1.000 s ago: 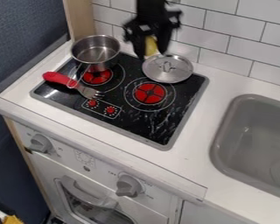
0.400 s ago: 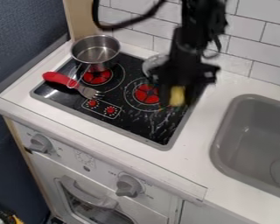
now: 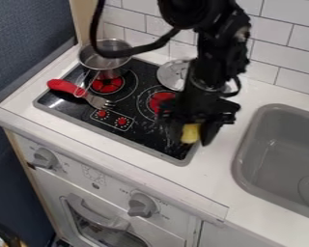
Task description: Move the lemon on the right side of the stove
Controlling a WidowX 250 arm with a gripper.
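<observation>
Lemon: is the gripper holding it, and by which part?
Yes, the gripper holds the lemon between its two fingers, by its left and right sides as the camera sees it.

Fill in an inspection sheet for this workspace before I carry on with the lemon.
Surface: stovetop dark, with pale streaks, marks or glare, cannot tell which.
Job's things: lemon over the stovetop's right front part; not released yet.
Clutter: metal pot at the back left, red-handled utensil at the left, metal lid at the back right.
Pincer: closed on the lemon.
Cables: black cable loops from the arm, crossing the pot in view.
Surroundings: sink right, tiled wall behind.
Spills: nothing seen for certain.
</observation>
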